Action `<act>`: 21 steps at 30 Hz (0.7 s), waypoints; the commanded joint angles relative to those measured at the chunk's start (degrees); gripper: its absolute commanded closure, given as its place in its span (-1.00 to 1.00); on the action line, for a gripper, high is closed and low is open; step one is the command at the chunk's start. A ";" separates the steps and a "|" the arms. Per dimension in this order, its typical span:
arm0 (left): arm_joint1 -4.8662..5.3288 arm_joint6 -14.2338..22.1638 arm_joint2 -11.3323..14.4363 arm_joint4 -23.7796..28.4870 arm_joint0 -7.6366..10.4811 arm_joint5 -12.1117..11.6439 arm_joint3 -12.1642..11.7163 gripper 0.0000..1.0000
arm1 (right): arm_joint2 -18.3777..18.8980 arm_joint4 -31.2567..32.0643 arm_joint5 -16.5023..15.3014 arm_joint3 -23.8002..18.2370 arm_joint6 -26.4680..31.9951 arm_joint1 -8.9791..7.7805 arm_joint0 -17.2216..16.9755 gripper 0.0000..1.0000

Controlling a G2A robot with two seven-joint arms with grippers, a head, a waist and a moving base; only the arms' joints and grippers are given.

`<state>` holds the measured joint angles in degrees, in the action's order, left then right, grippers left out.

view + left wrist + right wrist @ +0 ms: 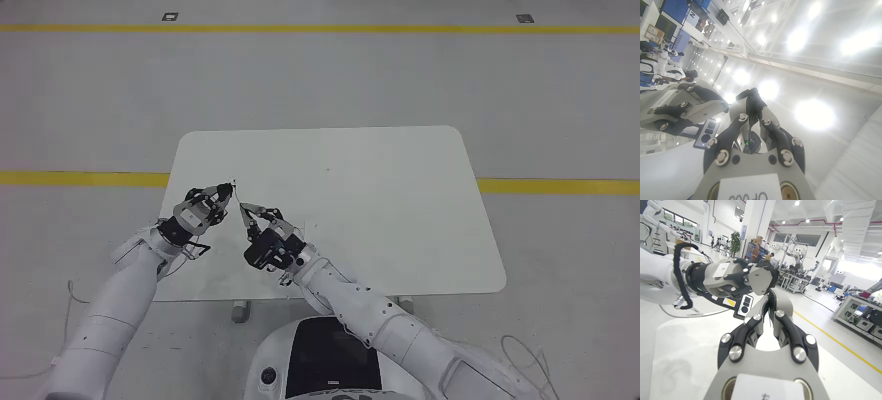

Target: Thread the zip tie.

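Right wrist view: the right hand [770,294] is pinched shut on the tie [770,313]. The tie is a thin dark strip standing upright between the pads, with its loose end hanging down into the gap below the fingers. Just above the right hand's tips is the left hand [775,275], turned sideways with its dark-padded fingers pressed together. Whether the tips of the two hands touch cannot be told. Both are above the white desk [687,344].

Left wrist view: the left hand points up toward the ceiling lamps. Its fingers meet at the tips, closed on a dark strip that appears to be the tie, and thin dark strands run down between them toward the palm. The right hand lies just beside it.

Top view: both hands are over the left part of the desk, about midway between its far and near edges. The left hand is the one nearer the left edge. Their tips point at each other, close together, and the tie is a thin dark line between them.
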<state>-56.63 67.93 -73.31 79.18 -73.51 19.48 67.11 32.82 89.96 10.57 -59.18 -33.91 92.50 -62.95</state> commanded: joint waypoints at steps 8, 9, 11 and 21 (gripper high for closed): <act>0.00 0.00 0.00 0.00 0.00 0.00 0.00 1.00 | -1.62 0.00 0.70 -0.12 0.28 -1.09 0.58 1.00; 0.00 0.00 0.00 0.00 0.00 0.00 0.00 1.00 | -1.75 0.00 0.82 -0.18 0.36 -1.22 0.62 1.00; 0.00 0.00 0.00 0.00 0.00 0.00 0.00 1.00 | -1.81 0.00 1.08 -0.40 0.55 -1.50 0.56 1.00; 0.00 0.00 0.00 0.00 0.00 0.00 0.00 1.00 | -0.60 0.00 2.29 -2.35 1.12 -3.10 -0.77 1.00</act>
<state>-56.63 67.93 -73.31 79.18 -73.51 19.48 67.11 32.23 89.95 12.83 -61.37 -32.84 89.58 -63.62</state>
